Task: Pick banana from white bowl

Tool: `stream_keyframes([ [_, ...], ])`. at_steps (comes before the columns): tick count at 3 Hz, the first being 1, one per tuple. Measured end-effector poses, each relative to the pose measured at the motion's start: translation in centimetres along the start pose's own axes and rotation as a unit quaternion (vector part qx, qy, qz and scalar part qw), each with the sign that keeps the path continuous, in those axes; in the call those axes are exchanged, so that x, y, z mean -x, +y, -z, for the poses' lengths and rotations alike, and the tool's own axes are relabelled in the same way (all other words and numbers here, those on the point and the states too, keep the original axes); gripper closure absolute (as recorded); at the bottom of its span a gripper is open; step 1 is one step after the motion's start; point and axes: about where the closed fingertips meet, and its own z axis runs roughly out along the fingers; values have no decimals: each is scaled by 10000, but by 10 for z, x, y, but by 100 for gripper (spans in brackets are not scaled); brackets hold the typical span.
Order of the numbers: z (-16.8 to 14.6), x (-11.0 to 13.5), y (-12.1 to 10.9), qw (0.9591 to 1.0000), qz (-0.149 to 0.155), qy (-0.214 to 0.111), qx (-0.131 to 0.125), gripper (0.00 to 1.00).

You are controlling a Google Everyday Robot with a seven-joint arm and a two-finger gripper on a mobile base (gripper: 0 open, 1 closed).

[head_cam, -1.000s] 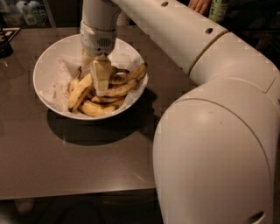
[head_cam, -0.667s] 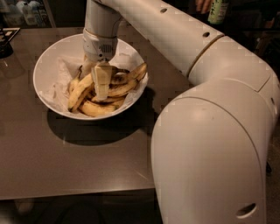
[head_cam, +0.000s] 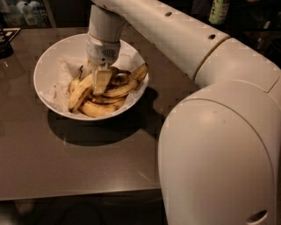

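Note:
The white bowl [head_cam: 48, 66] stands on the dark table at the upper left, lined with crumpled white paper and holding several bananas. The banana [head_cam: 78, 91], long and pale yellow with a dark tip, lies along the left of the pile. Shorter, browner bananas [head_cam: 120, 88] lie to the right and in front of it. My gripper [head_cam: 102, 81] reaches straight down into the bowl and sits on the pile, right beside the banana's upper part. Its lower end is partly hidden among the fruit.
The dark grey table [head_cam: 88, 162] runs to a front edge near the bottom. My big white arm [head_cam: 219, 145] fills the right side. A green bottle [head_cam: 218, 11] stands at the back right. A dark object [head_cam: 6, 41] sits at the far left edge.
The gripper stays down in the bowl on the banana pile. The wrist and arm have shifted slightly to the right. The bananas have not visibly moved.

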Motion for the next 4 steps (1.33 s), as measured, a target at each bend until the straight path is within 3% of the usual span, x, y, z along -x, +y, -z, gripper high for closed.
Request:
stream_keyframes([
  [1,0,0,0,10000,0,0,0,91],
  [2,6,1,3,9998,-13,-33,-213,100],
  [3,21,2,22,9989,-100,-37,-464,100],
  [4,56,11,64,9972,-56,44,-741,100],
])
